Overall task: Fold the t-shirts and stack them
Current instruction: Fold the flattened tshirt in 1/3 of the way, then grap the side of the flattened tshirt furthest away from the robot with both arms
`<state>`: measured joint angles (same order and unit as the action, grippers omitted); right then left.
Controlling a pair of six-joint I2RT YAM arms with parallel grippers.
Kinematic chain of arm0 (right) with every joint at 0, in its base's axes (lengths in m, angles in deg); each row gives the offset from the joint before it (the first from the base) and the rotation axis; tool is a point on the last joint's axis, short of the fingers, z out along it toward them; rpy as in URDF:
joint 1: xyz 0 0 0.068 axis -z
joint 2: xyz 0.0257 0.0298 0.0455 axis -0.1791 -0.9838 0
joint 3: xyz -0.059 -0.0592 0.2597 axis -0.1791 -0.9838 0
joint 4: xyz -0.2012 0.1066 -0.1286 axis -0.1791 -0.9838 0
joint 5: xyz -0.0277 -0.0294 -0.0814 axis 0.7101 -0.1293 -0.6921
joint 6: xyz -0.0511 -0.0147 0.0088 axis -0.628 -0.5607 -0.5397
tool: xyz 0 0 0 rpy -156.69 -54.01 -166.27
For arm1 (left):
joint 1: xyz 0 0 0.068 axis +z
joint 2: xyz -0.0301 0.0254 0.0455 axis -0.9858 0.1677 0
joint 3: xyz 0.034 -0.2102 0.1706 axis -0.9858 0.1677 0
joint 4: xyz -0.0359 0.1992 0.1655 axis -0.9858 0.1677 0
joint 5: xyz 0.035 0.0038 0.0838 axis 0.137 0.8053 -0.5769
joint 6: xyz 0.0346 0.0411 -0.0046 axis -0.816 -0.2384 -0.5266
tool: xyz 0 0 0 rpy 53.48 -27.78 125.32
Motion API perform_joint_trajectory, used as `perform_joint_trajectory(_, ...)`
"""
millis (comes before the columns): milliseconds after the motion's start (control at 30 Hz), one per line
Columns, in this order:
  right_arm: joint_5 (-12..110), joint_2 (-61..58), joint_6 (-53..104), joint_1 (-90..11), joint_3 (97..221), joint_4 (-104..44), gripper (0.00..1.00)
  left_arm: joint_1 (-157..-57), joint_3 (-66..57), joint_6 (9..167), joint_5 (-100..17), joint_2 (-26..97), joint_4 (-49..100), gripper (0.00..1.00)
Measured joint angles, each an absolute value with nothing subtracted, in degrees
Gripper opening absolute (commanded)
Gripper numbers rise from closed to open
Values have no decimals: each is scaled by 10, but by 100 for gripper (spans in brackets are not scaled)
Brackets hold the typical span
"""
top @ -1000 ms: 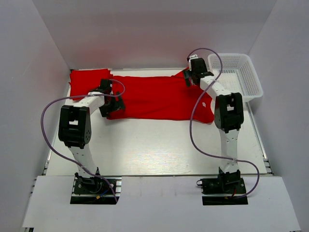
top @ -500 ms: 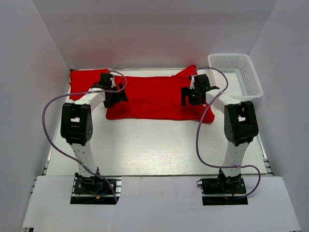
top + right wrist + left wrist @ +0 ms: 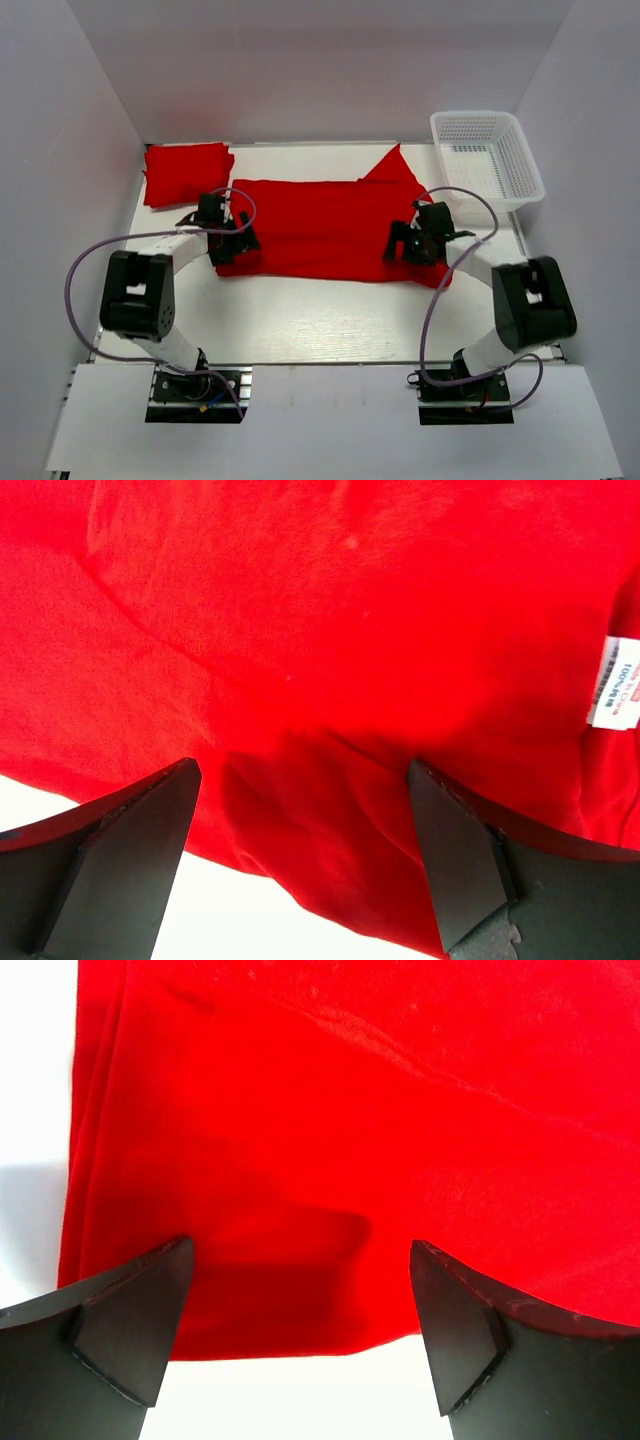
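While both grippers press down wide open with nothing in them, the spread red shirt (image 3: pixel 320 215) slides toward the robot under their fingers.

The left gripper (image 3: pixel 300 1248) straddles the shirt's near edge, with the cloth's corner just to its left. The right gripper (image 3: pixel 300 765) straddles the same edge, with the white tag (image 3: pixel 620 680) off to its right. A good grasp probably means closing both together, catching every layer at the edge, then lifting evenly so the fold runs straight. A folded shirt (image 3: pixel 185 172) sits beyond the left gripper, and the basket (image 3: pixel 487 155) beyond the right.
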<state>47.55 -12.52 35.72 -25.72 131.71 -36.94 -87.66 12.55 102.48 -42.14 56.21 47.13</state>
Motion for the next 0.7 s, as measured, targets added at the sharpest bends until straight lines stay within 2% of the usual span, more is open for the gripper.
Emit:
perform_joint_trajectory(167,494,24,399,-258,1186,-390,90,-879,250,1054,-414,426,525,100)
perform_joint_trajectory(333,514,96,395,-262,1161,-478,90,-883,293,1069,-411,312,628,100)
perform_joint_trajectory(500,514,97,365,-262,1264,-560,90,-883,185,1073,-459,291,685,100)
perform_joint_trajectory(700,488,2,345,-262,1470,-547,90,-875,-19,1065,-513,412,664,100)
